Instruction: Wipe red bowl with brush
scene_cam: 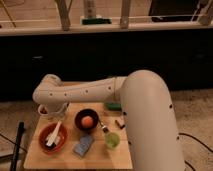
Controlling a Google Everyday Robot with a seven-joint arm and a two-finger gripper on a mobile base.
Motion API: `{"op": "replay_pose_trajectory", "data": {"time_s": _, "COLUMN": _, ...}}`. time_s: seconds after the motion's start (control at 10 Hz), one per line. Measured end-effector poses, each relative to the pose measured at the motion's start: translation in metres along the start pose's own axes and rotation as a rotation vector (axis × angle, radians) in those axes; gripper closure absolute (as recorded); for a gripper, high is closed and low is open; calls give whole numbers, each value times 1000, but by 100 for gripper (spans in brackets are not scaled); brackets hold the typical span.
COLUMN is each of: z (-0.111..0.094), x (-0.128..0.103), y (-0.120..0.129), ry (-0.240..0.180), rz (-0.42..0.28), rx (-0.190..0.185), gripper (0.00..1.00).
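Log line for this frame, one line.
gripper: above red bowl, far rim; brush: tilted inside red bowl; grip: unclear

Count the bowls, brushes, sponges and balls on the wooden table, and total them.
Bowls: 2 (red bowl, dark bowl)
Brushes: 1 (brush, in the red bowl)
Sponges: 1 (sponge)
Balls: 1 (orange ball, in dark bowl)
Total: 5
End effector hangs over the red bowl's far rim.

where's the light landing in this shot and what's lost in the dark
Camera view: warm light falls on the wooden table and the pale arm, so the red bowl, the brush at it and the gripper just above the bowl at the table's left are all lit. The wide band behind the table is nearly black and shows nothing.
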Motion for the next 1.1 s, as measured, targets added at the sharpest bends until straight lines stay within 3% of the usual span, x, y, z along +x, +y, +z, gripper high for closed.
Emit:
{"op": "replay_pose_trajectory", "data": {"time_s": 0.2, "z": -1, "x": 16, "y": 12, "ry": 17, "rz": 31, "rx": -22, "gripper": 100}}
{"op": "replay_pose_trajectory", "data": {"time_s": 0.6, "z": -5, "x": 51, "y": -2, "ry": 54, "rz": 37, "rx": -39, "gripper": 100}}
{"op": "replay_pose_trajectory", "data": {"time_s": 1.1, "z": -8, "x": 41, "y": -54, "ry": 58, "rz": -67, "rx": -17, "gripper": 100}}
